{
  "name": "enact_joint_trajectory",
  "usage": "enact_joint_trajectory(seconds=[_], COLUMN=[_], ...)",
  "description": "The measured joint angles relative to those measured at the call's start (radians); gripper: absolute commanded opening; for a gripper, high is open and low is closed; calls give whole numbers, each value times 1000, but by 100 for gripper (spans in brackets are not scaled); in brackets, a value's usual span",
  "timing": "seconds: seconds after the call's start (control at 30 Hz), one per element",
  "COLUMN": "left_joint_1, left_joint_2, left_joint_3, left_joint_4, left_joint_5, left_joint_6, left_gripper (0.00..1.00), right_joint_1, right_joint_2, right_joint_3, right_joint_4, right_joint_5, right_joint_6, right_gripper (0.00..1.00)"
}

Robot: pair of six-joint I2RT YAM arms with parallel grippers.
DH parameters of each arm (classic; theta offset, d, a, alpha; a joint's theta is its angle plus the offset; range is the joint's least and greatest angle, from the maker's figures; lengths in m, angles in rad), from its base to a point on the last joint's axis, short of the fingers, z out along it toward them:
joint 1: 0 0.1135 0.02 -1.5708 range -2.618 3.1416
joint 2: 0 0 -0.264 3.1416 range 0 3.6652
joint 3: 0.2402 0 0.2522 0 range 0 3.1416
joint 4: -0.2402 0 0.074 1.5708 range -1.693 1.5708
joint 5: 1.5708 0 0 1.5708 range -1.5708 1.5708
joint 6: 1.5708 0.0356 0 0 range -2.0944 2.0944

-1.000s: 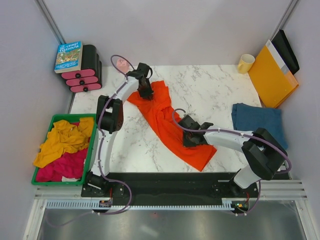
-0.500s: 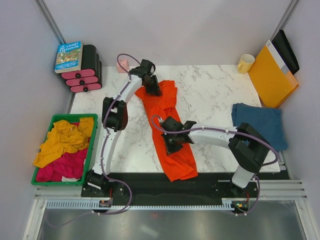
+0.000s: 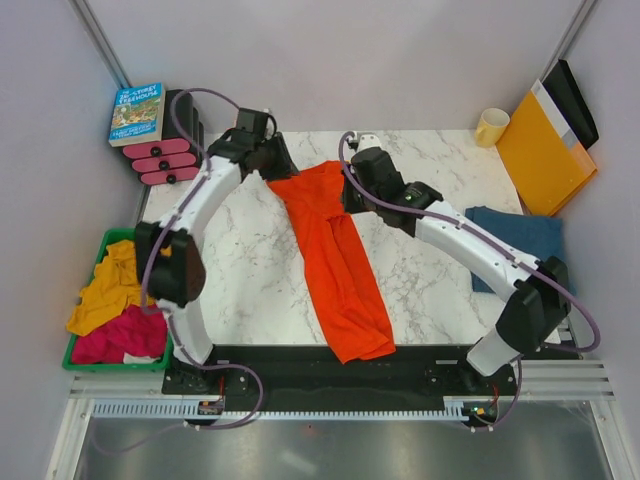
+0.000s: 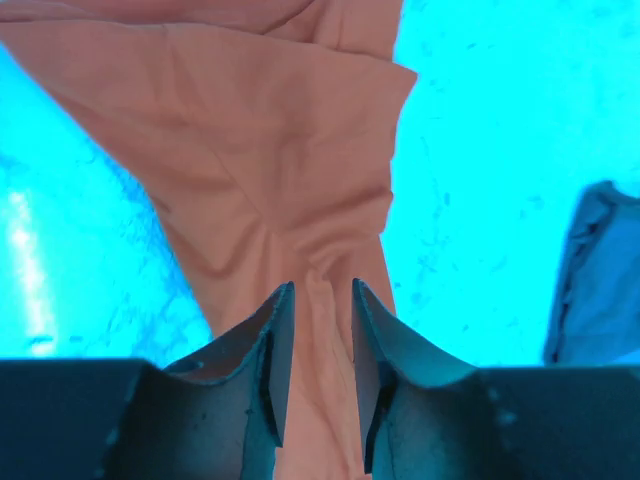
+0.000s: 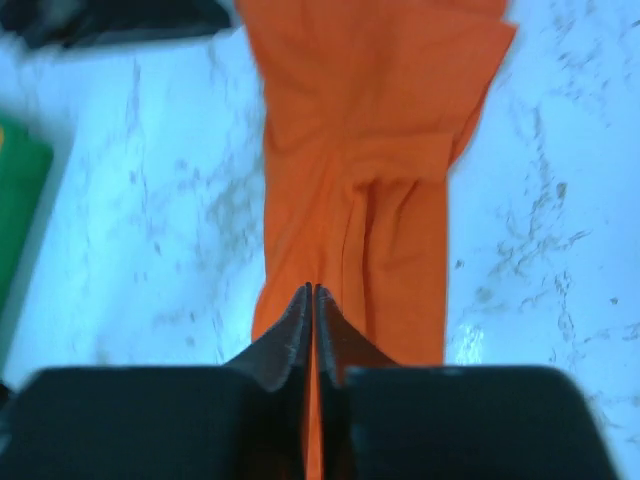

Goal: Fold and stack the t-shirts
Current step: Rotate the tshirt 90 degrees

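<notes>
- Standing just off the left edge of the marble table (image 3: 250, 270), a green bin (image 3: 100, 365) holds yellow and pink cloths.
- Beyond the table's far-left corner, a book (image 3: 137, 112) rests on black-and-pink rolls.
- Over the table's far-left part, the left gripper (image 3: 272, 162) is raised empty above the orange-red t-shirt (image 3: 335, 260), with its fingers slightly apart.
- The orange-red t-shirt lies flat on the table as a long strip, from the far middle to the near edge.
- Over the table's far middle, the right gripper (image 3: 352, 197) is raised, shut on nothing.
- At the table's right edge lies the denim-blue t-shirt (image 3: 530, 238), folded.
- At the table's far-right corner stands a yellow mug (image 3: 491, 126); an orange-yellow envelope (image 3: 545, 150) leans just past the right edge.
</notes>
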Motion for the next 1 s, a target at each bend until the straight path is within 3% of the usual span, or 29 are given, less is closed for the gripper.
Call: enact_joint_trajectory(seconds=[0.1, 0.23, 0.43, 0.67, 1.0], left_joint_1=[6, -29, -100, -106, -109], left_joint_2=[-253, -534, -759, -1001, -1004], left_joint_3=[-222, -576, -959, -1052, -1056], left_joint_4=[83, 165, 151, 141, 69], left_joint_5=[-23, -53, -62, -35, -21], left_joint_6=[-8, -44, -88, -90, -86], left_gripper=[32, 32, 32, 31, 31], right_joint_1=[-39, -53, -57, -69, -152], right_joint_2=[87, 341, 668, 813, 1003], right_joint_3=[110, 283, 475, 585, 835], right_joint_4=[14, 33, 24, 25, -7], right_joint_5=[82, 123, 132, 138, 35], right_joint_6=[-41, -78, -104, -117, -25], right_gripper=[0, 0, 0, 2, 8])
